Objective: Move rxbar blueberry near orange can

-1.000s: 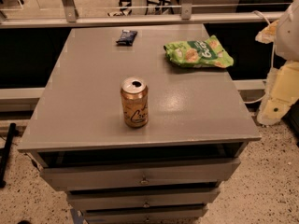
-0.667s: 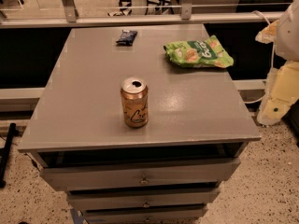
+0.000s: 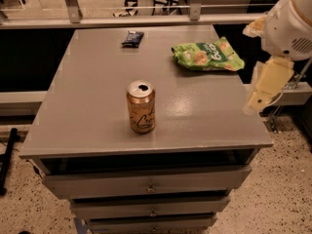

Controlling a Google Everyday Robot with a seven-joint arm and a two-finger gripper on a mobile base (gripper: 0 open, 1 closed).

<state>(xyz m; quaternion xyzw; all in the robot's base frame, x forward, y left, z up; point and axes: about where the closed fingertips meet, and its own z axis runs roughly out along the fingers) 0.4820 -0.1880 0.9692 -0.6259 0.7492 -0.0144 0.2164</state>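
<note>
Observed from the near side of the unit.

1. Grey table (image 3: 87, 96): flat top filling the middle of the frame, with three shallow drawers (image 3: 146, 178) stacked below its front edge at lower centre.
2. Robot arm (image 3: 291, 23): white housing at the upper right of the frame. The cream-coloured gripper (image 3: 261, 91) hangs below it, at the right of the frame, overlapping the table's right edge. It holds nothing and touches no item. It is fully open.
3. Green chip bag (image 3: 207, 56): lying flat at the upper right of the tabletop.
4. Orange can (image 3: 141, 107): upright at centre frame, towards the table's front. Golden-orange body, silver top with the opening showing, dark script on the side.
5. Rxbar blueberry (image 3: 132, 38): small flat bar in a dark navy wrapper with faint pale print. It lies flat at the upper centre of the frame, near the table's far edge, left of the chip bag and well apart from the can.

Change since the earlier frames: the arm and gripper have shifted left in the frame, from clear of the table to over its right edge. The can, bar and chip bag are unmoved.
</note>
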